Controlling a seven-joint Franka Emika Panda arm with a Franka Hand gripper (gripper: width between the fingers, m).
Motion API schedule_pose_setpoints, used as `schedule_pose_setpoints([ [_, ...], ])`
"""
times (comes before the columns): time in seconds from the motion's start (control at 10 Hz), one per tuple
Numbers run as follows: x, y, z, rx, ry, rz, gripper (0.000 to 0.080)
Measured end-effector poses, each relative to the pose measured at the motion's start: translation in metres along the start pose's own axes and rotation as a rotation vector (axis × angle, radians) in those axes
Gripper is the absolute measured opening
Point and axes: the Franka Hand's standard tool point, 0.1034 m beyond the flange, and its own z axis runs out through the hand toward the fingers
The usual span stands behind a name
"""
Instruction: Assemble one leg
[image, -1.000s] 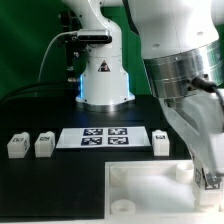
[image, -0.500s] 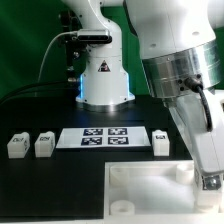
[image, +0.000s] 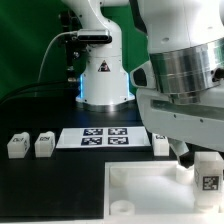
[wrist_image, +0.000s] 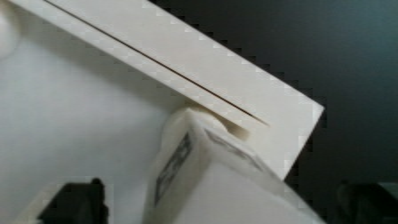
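A white leg with a black-and-white tag on its front stands upright at the near right corner of the large white panel. In the wrist view the same leg fills the space between my gripper's two dark fingertips. There is a gap on each side, so the jaws are open and not touching it. The panel's edge runs behind it. In the exterior view my arm's bulk hangs above the leg and one finger shows just left of it.
Two more legs sit at the exterior view's left and a third right of the marker board. The arm's white base stands behind.
The arm has lifted and shifted. The gripper, which was low around the panel's right corner, is now higher, and the leg stands there uncovered.
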Motion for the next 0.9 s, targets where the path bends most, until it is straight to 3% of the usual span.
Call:
schedule_pose_setpoints([
  [0.1, -0.0013, -0.0006, 0.0022, -0.047, 0.03, -0.213, 0.0649],
  [0.2, -0.0021, -0.0008, 0.0045, -0.071, 0.042, -0.392, 0.0649],
  [0.4, -0.0007, 0.0001, 0.0046, -0.071, 0.037, -0.495, 0.0649],
  [0.6, -0.0012, -0.0001, 0.0048, -0.07, 0.037, -0.47, 0.0366],
  [0.7, -0.0021, -0.0006, 0.0049, -0.065, 0.037, -0.38, 0.0291],
  [0.9, -0.002, -0.0007, 0.005, -0.056, 0.038, -0.214, 0.0291],
])
